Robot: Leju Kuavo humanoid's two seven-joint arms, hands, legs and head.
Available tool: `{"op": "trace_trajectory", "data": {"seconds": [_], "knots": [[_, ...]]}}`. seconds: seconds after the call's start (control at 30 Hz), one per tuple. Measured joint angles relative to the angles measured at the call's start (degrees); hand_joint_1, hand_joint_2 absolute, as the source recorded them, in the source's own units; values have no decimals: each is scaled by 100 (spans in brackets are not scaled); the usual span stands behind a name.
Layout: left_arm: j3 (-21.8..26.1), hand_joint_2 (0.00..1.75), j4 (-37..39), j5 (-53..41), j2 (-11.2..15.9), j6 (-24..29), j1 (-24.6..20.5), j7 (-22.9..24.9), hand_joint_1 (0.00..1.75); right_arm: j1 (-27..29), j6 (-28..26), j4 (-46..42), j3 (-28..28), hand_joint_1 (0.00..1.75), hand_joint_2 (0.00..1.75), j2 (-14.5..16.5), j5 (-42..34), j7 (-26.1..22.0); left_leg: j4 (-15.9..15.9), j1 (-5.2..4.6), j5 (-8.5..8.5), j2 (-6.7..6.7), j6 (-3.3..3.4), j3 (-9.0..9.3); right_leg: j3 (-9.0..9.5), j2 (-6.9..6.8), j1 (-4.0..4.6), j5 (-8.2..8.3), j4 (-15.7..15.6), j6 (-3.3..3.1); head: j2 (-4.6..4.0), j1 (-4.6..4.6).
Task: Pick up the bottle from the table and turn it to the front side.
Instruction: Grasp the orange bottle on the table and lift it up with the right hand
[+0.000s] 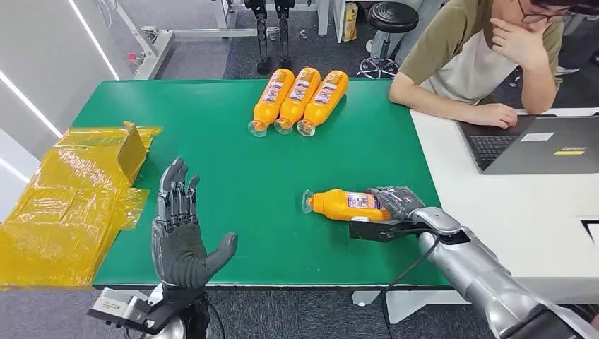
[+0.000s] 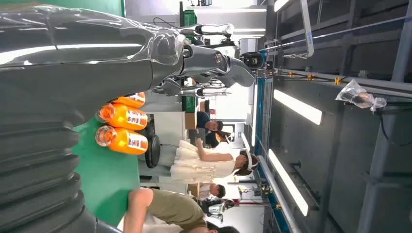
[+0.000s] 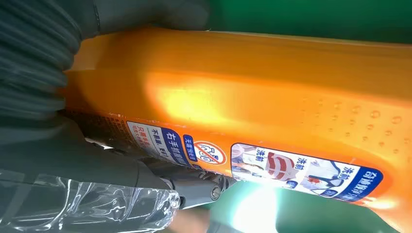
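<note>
An orange bottle (image 1: 344,203) with a blue and white label lies on its side on the green table (image 1: 226,155), cap end pointing left. My right hand (image 1: 395,210) grips its base end, fingers wrapped over the top. Up close in the right wrist view the orange bottle (image 3: 252,97) shows its label strip along one side, with my right hand (image 3: 43,97) around it. My left hand (image 1: 180,229) hovers open over the table's front left edge, fingers pointing up and held together, far from the bottle. In the left wrist view my left hand (image 2: 73,73) holds nothing.
Three more orange bottles (image 1: 300,99) lie side by side at the table's far edge. Yellow plastic wrapping (image 1: 70,201) and a box cover the left end. A person (image 1: 487,56) sits at the far right by a laptop (image 1: 533,145) on a white desk.
</note>
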Motion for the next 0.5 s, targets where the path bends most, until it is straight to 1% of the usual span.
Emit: {"op": "trace_trajectory", "data": {"seconds": [0.07,0.1,0.17,0.23,0.3,0.37,0.43,0.5], "knots": [[0,175,-1,-11,2,32,32,-19,0,111,-200,-135,-71,175,175,1,71,43,0,0,-1,-1,1,0,0,-1,0,0,0,0,0,-1],[0,175,-1,-22,3,61,63,-39,0,245,-412,-287,-150,175,175,1,143,81,0,0,-2,-5,2,-2,0,-4,0,-1,0,1,0,0],[0,175,-3,-36,5,123,125,-74,0,606,-932,-685,-366,175,175,25,289,120,-1,1,-2,-17,3,-10,-1,-16,1,-2,1,1,0,1],[0,175,-10,-45,7,185,183,-90,0,1083,-1613,-1206,-702,175,175,127,348,55,-4,2,-2,-25,3,-21,-9,-23,2,-2,3,1,0,1],[0,175,-19,-45,1,270,218,-86,0,1599,-2493,-1794,-1093,175,175,323,204,-181,-7,2,-2,-24,2,-32,-26,-22,2,-4,4,-2,0,0],[0,175,-22,-30,-14,358,233,-49,0,2067,-3301,-2376,-1440,175,175,562,-135,-509,-9,3,-2,-28,1,-40,-37,-25,2,-9,4,-6,0,-2],[1,175,-23,-1,-30,411,243,20,0,2480,-3785,-2919,-1705,175,175,786,-549,-820,-12,4,-2,-39,-2,-42,-39,-35,4,-17,5,-10,0,-2],[2,175,-23,32,-38,428,245,104,0,2863,-3977,-3392,-1885,175,175,986,-916,-1091,-15,4,-6,-46,-8,-44,-39,-42,5,-25,7,-14,0,0]]}}
